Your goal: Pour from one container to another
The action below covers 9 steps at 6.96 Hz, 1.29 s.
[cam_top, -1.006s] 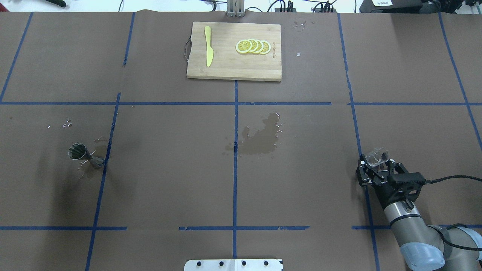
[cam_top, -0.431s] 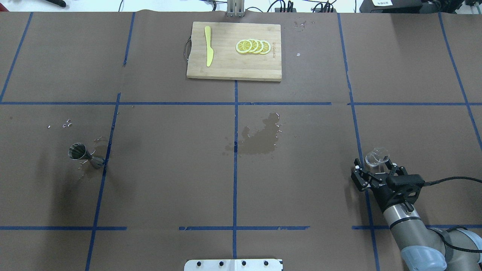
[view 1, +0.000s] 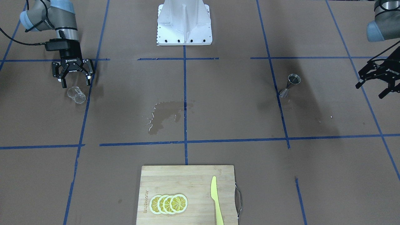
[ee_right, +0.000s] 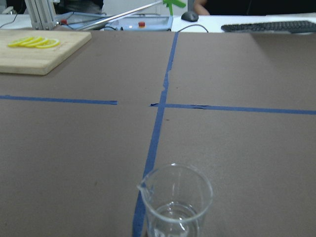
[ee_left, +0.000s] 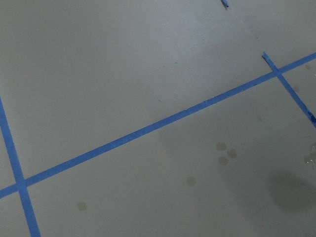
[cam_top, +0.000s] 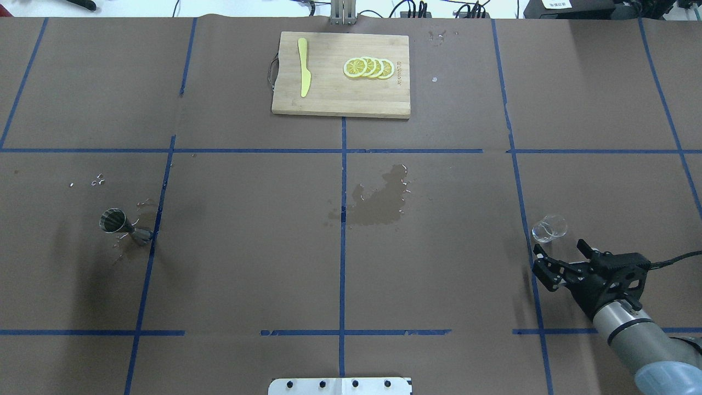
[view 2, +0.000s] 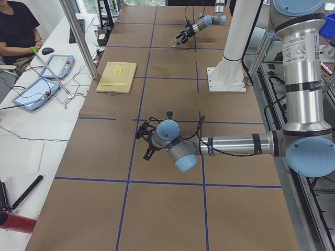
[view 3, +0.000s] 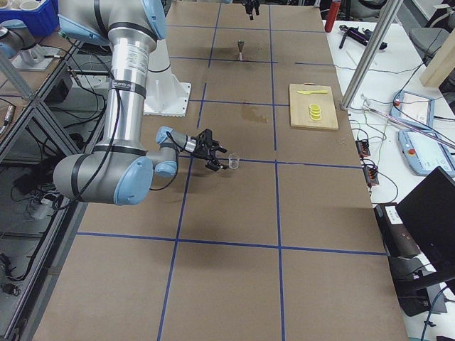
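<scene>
The clear glass cup (cam_top: 548, 228) stands upright on the table at the right, next to a blue tape line, and it shows close up in the right wrist view (ee_right: 177, 200). My right gripper (cam_top: 559, 247) is open just behind the cup, on the robot's side, with nothing between its fingers (view 1: 76, 83). The grey metal jigger (cam_top: 125, 226) stands upright far to the left (view 1: 290, 85), with droplets around it. My left gripper (view 1: 370, 90) hangs open and empty beyond the jigger, outside the overhead view. Its wrist camera sees only tape and damp spots.
A wooden cutting board (cam_top: 340, 99) with lemon slices (cam_top: 368, 68) and a yellow knife (cam_top: 303, 67) lies at the far middle. A wet spill (cam_top: 378, 200) darkens the table's centre. The robot's white base plate (view 1: 184, 31) is at the near edge.
My right gripper opened, let go of the glass cup and drew back toward the robot. The cup stays standing on the table. The jigger has not moved.
</scene>
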### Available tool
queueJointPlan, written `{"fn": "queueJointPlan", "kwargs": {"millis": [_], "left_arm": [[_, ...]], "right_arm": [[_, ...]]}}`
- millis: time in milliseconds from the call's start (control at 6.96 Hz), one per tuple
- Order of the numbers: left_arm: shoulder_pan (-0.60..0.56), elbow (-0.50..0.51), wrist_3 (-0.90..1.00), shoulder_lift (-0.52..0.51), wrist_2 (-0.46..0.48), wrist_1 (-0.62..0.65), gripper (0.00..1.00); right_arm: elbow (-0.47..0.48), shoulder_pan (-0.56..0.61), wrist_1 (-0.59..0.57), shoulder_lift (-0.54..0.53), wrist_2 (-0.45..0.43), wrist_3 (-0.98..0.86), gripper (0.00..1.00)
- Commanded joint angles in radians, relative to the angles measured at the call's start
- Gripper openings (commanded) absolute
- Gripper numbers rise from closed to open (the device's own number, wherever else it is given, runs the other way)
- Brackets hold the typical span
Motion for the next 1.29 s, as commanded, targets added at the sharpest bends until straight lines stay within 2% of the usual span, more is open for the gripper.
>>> {"fn": "queueJointPlan", "kwargs": {"millis": [0, 144, 287, 431, 575, 719, 862, 1006, 1150], "left_arm": [[0.001, 0.006, 0.000, -0.002, 0.003, 0.000, 1.00], [0.001, 0.008, 0.000, -0.003, 0.029, 0.002, 1.00], [0.003, 0.011, -0.002, -0.003, 0.049, 0.006, 1.00], [0.003, 0.012, -0.002, -0.003, 0.051, 0.008, 1.00], [0.003, 0.015, 0.000, 0.000, 0.051, 0.009, 1.00], [0.001, 0.014, 0.000, 0.006, 0.051, 0.009, 1.00], [0.003, 0.018, 0.000, 0.003, 0.051, 0.017, 1.00], [0.004, 0.027, 0.009, -0.003, 0.048, 0.052, 1.00], [0.007, 0.014, 0.009, -0.017, 0.043, 0.114, 1.00]], "right_arm": [[0.125, 0.005, 0.000, -0.131, 0.197, -0.003, 1.00], [0.157, 0.033, -0.002, -0.142, 0.295, -0.006, 1.00], [0.163, 0.171, -0.003, -0.144, 0.498, -0.031, 1.00], [0.163, 0.306, -0.005, -0.144, 0.663, -0.107, 1.00], [0.154, 0.371, -0.011, -0.147, 0.731, -0.182, 1.00], [0.141, 0.463, -0.017, -0.139, 0.837, -0.237, 1.00], [0.096, 0.658, -0.017, -0.115, 1.053, -0.359, 1.00], [0.014, 0.868, -0.049, -0.048, 1.276, -0.503, 1.00], [-0.045, 1.006, -0.113, 0.014, 1.392, -0.619, 1.00]]}}
